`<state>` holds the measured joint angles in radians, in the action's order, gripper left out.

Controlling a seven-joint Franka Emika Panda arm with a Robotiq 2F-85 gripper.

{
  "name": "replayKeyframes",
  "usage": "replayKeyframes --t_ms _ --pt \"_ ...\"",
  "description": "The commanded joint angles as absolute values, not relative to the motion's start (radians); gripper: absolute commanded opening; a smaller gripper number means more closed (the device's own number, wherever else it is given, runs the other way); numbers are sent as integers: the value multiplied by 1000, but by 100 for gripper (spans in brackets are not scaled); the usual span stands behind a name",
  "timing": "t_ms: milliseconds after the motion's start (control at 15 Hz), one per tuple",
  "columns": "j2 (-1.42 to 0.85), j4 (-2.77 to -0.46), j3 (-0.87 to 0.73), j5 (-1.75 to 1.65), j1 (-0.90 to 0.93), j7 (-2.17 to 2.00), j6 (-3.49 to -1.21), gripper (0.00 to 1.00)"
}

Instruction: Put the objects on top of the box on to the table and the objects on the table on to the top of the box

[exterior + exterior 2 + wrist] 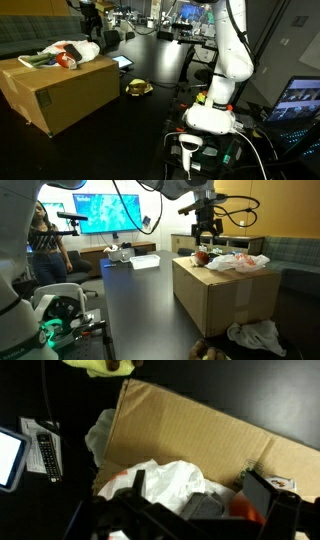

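- Spanning both exterior views, the dark table [165, 75] carried the cardboard box [60, 92] and the loose things around it.
- The white arm [225, 50] rose from its base at the table's edge and reached across toward the box.
- The cardboard box stood on the table. Its top held a crumpled white bag [75, 48], a red item [67, 60] and a green item [35, 60], perhaps a packet; the picture was too coarse to tell.
- A pale bag [255, 335] lay low beside the box in an exterior view.
- The hand [205, 235] hung over the box top, above the pile. In the wrist view its fingers [137, 485] were spread apart and clamped on nothing, with the white bag below them.
- A yellowish object [138, 88] sat on the table just beside the box.
- A tablet [10, 460] and a remote [48, 452] lay side by side on the table, near the box.
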<state>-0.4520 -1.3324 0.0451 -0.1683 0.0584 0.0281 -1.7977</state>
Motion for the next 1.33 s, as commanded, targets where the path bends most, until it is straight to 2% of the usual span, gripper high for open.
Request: replayKeyframes --t_ms 0,467,1200,1267 --pt "-271 -1572 47 -127 52 27 -1834 100" --pt "-30 -1930 42 -52 45 14 -1929 100" --pt "293 -2579 -28 -67 0 61 -2354 100" --pt "195 -2442 -9 -62 14 31 -2259 100"
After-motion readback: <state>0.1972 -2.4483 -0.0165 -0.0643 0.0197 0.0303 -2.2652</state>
